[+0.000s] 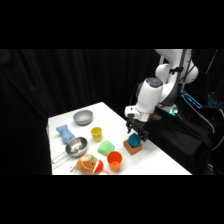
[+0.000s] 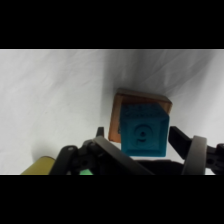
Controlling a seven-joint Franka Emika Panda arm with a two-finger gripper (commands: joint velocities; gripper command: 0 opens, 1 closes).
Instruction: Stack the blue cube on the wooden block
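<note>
White table [image 1: 160, 162] edge near wooden block [image 2: 120, 107]; gripper [image 2: 145, 142] fingers hover open above blue cube [image 2: 144, 131] atop it.

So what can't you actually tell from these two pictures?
- Side view: the gripper hides the cube's far corner; the fingers are too small.
- Side view: the arm's middle, cut off by the top edge.
</note>
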